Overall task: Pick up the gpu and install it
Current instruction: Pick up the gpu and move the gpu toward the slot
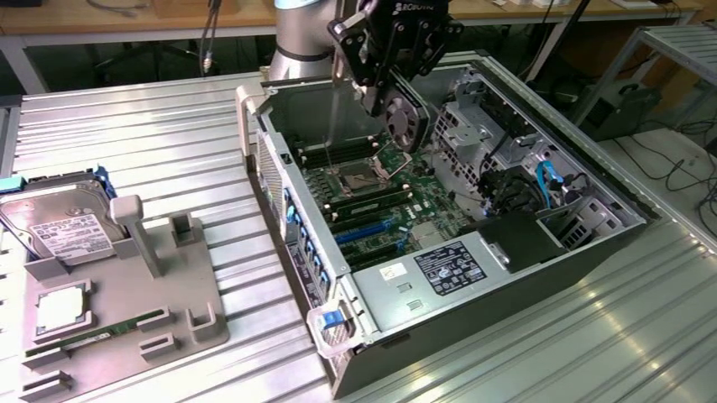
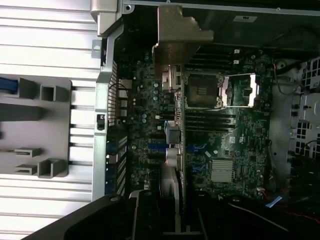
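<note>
Over the open computer case point(image 1: 583, 243), my gripper point(image 1: 381, 88) is shut on the gpu point(image 1: 405, 119). The gpu is a dark card with a round fan, hanging on edge. In the wrist view it runs edge-on as the gpu point(image 2: 172, 137), and its silver end bracket point(image 2: 176, 35) reaches toward the case's plain side wall. It hangs above the motherboard point(image 1: 375, 197), close to the cpu socket point(image 1: 364, 176) and apart from the blue expansion slots point(image 1: 361, 228). The gripper body point(image 2: 160, 215) shows dark in the wrist view.
A grey fixture tray point(image 1: 123, 336) lies on the ribbed metal table point(image 1: 168, 126) at the exterior view's left. It carries a silver hard drive point(image 1: 62, 222), a cpu chip point(image 1: 62, 306) and a green memory stick point(image 1: 96, 332). Drive cages and blue cables point(image 1: 546, 180) crowd the case's far side.
</note>
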